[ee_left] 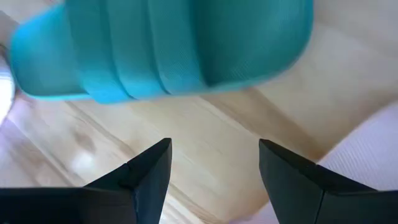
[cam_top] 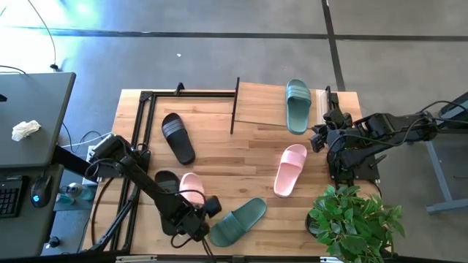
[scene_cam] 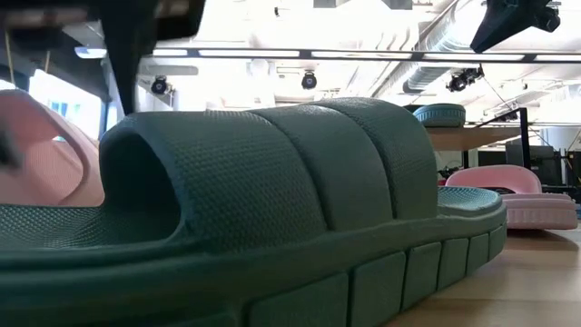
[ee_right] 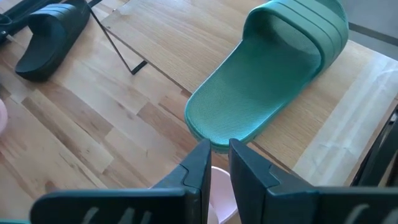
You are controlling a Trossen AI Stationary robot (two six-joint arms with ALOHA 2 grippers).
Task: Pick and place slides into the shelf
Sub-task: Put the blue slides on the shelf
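Note:
In the high view my left gripper (cam_top: 199, 223) hovers at the table's near edge, between a pink slide (cam_top: 191, 188) and a sage-green slide (cam_top: 238, 220). It is open. In its wrist view the green slide (ee_left: 161, 43) lies ahead of my left gripper (ee_left: 214, 146), and the pink slide (ee_left: 367, 155) is beside it. My right gripper (cam_top: 318, 139) is shut and empty. It hangs just off the heel of the second green slide (ee_right: 267, 87), which lies sole down on the shelf's wooden top board (cam_top: 259, 102). The other pink slide (cam_top: 290, 169) and two black slides (cam_top: 178, 137) (cam_top: 167, 179) lie on the table.
The shelf's black metal frame (cam_top: 142, 109) runs along the table's left part. A potted plant (cam_top: 355, 219) stands at the near right corner. In the low view the green slide (scene_cam: 272, 209) fills the foreground. Bare wood lies in the table's middle.

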